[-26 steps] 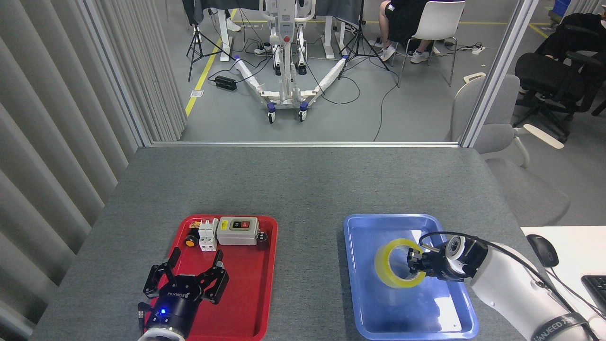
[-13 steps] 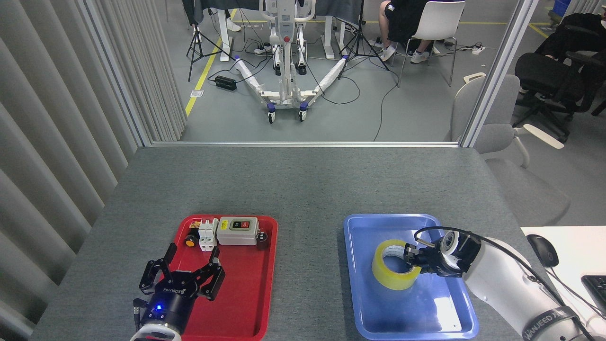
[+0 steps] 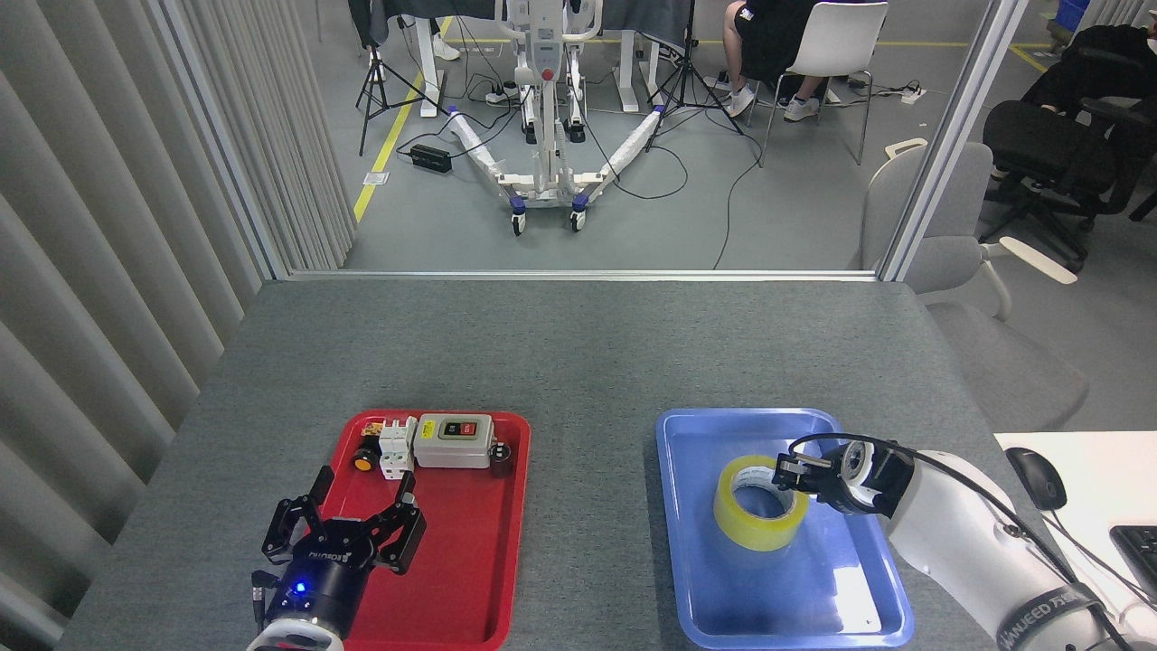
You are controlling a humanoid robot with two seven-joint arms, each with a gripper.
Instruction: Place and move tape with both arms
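Observation:
The tape (image 3: 760, 514), a yellow roll with a white core, lies flat in the middle of the blue tray (image 3: 696, 579). My right gripper (image 3: 790, 472) comes in from the right and sits at the roll's upper right rim. Its fingers are opening, letting go of the roll. My left gripper (image 3: 348, 508) hovers over the near left part of the red tray (image 3: 479, 579). Its black fingers are spread open with nothing between them, and its blue light is on.
At the far end of the red tray stand a grey switch box (image 3: 455, 439), white terminal blocks (image 3: 396, 447) and a yellow button (image 3: 364, 461). A white desk (image 3: 1098, 479) with a mouse (image 3: 1035, 477) lies at right. Grey tabletop stretches beyond both trays.
The tape went from tilted on edge in the right gripper to lying flat in the blue tray. The right gripper rose slightly. The left gripper stayed almost where it was.

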